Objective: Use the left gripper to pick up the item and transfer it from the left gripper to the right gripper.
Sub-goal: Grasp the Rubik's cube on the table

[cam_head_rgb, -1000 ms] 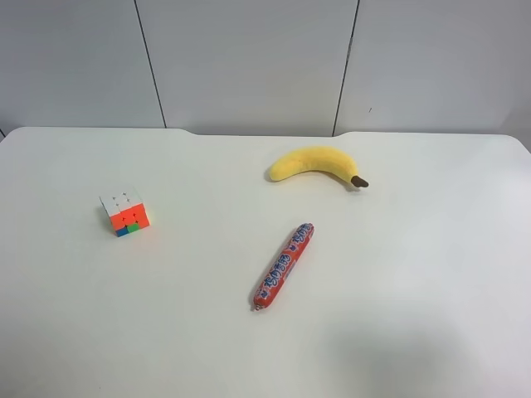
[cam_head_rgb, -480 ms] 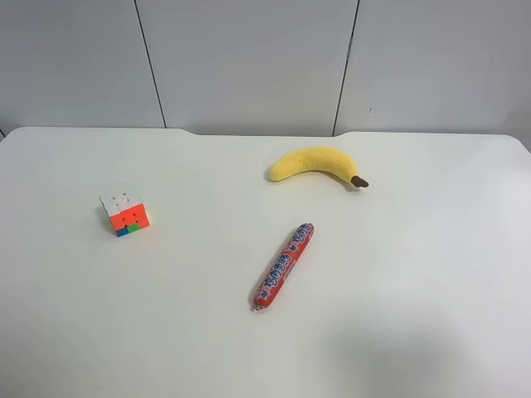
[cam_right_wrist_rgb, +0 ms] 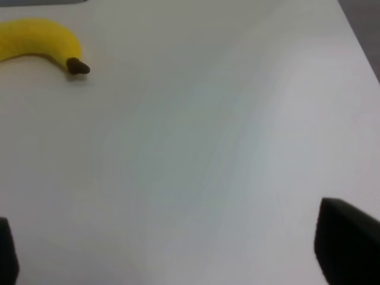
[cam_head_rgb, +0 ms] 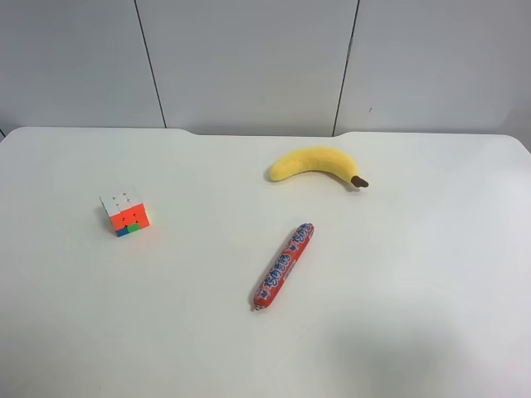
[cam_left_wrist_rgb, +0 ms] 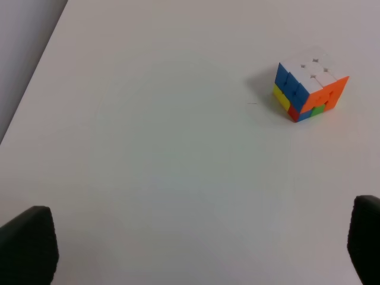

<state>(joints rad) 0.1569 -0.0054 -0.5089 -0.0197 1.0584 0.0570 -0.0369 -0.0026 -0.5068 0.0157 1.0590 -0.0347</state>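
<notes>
Left wrist, item (cam_left_wrist_rgb: pixel 310 89) — apart from end effector (cam_left_wrist_rgb: pixel 196 244)

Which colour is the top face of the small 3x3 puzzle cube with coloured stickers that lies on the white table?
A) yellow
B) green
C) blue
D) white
D: in the exterior high view the small 3x3 puzzle cube with coloured stickers shows a white top face; orange, red, green and blue appear only on its sides.

Small stickered puzzle cube (cam_left_wrist_rgb: pixel 310 90): white face up; orange, blue, yellow, red and green squares on its sides. Rests on plain white bench (cam_left_wrist_rgb: pixel 154 148). Black two-fingered left gripper (cam_left_wrist_rgb: pixel 196 246): jaws spread wide, empty, only tips visible, well apart from cube.
</notes>
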